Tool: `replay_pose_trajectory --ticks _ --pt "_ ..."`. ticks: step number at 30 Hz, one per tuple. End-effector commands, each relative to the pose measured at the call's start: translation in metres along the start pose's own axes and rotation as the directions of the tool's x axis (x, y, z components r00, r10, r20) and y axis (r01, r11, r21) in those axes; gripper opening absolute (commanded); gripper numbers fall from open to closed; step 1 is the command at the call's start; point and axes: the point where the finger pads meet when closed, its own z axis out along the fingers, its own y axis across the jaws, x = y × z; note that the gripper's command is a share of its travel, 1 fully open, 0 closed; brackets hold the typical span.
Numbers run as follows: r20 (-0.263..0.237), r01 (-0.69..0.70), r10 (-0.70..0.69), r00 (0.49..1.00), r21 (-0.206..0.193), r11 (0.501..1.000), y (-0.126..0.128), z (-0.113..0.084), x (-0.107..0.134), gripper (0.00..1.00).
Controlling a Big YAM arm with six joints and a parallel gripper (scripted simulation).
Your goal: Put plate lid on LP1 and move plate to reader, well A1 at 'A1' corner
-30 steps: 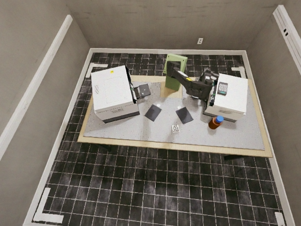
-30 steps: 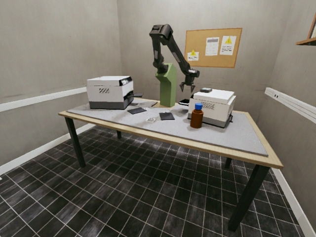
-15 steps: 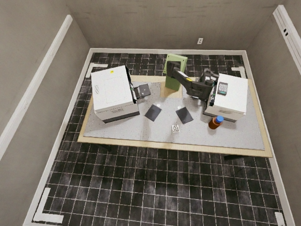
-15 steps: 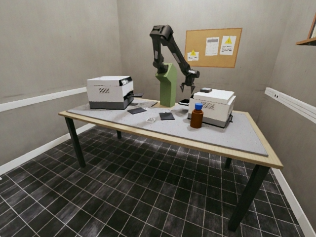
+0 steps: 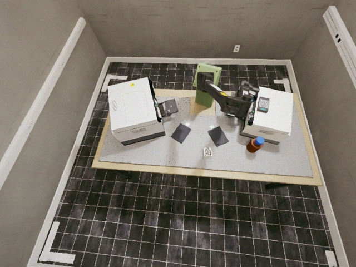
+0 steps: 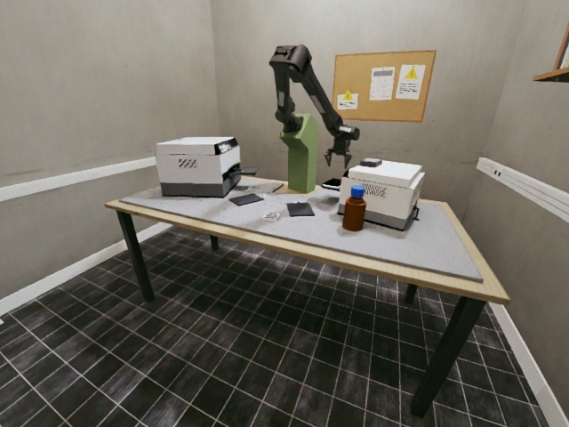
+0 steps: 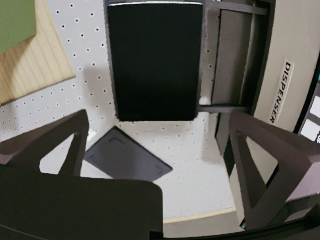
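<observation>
Grey walls (image 5: 172,31) (image 6: 138,92) and a dark tiled floor (image 5: 187,215) (image 6: 229,321) surround a wood-edged worktop (image 5: 201,172) (image 6: 299,250) (image 7: 40,75), where a black robot arm (image 5: 214,91) (image 6: 319,99) is carried by a green pedestal (image 5: 204,97) (image 6: 300,160) (image 7: 17,25). The fingers (image 6: 348,158) are spread wide, with nothing gripped, and are held above and apart from the dispenser's stage (image 7: 225,108). There, at the side of the white dispenser (image 5: 271,114) (image 6: 381,193) (image 7: 265,65), a black-topped rectangular item (image 6: 332,182) (image 7: 157,62) is seen at the plate's position; lid and plate cannot be told apart. A small keypad device (image 5: 263,104) (image 6: 371,162) is perched on the dispenser's roof, and an amber bottle (image 5: 253,146) (image 6: 354,213) with a blue cap is stood upright near its front. Across the worktop, a second white instrument (image 5: 132,106) (image 6: 199,165) is pictured with a dark stage (image 5: 171,107) (image 6: 249,171) extended toward the pedestal. Between the machines, two flat dark bench pads (image 5: 218,136) (image 6: 300,209) (image 7: 127,155) are set apart at differing angles; their names cannot be read. A white patterned square (image 5: 207,151) (image 6: 271,216) is placed nearer the front edge. Papers are displayed on a corkboard (image 6: 383,87) behind.

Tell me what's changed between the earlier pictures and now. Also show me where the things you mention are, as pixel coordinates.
Nothing has visibly changed. The open pincer (image 6: 337,164) (image 7: 159,116) hovers above the dispenser's stage (image 6: 332,183) (image 7: 157,62) as before, with nothing taken hold of or let go. The arm (image 5: 216,92) (image 6: 316,96) and the capped bottle (image 5: 255,145) (image 6: 354,213) also look the same.
</observation>
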Motion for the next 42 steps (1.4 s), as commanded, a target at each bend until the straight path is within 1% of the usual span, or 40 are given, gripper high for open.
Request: replay_pose_trajectory --ticks 1,4,9,12,18,23,26,29,31,35,42 --pt "0.006 0.013 -0.013 1.0 -0.022 1.0 0.012 0.007 -0.003 1.0" --pt "0.007 0.01 -0.009 1.0 -0.026 1.0 0.014 0.009 -0.002 1.0" --pt "0.006 0.001 -0.001 1.0 -0.019 1.0 0.008 0.011 -0.001 1.0" --pt "0.004 -0.007 0.007 1.0 0.0 1.0 -0.002 0.01 0.0 1.0" --pt "0.005 -0.004 0.004 1.0 -0.01 1.0 0.0 0.015 -0.001 1.0" --pt "0.007 0.014 -0.014 1.0 -0.022 1.0 0.011 0.019 -0.002 1.0" --pt "0.007 0.014 -0.014 1.0 -0.022 1.0 0.012 0.02 -0.002 1.0" --pt "0.006 0.003 -0.003 1.0 -0.008 1.0 0.008 0.016 -0.001 1.0" --pt "0.007 0.004 -0.004 1.0 -0.018 1.0 0.011 0.021 -0.001 1.0" --pt "0.007 0.007 -0.007 1.0 -0.022 1.0 0.011 0.025 -0.001 1.0" --pt "0.006 0.008 -0.008 1.0 -0.018 1.0 0.009 0.03 -0.001 1.0"
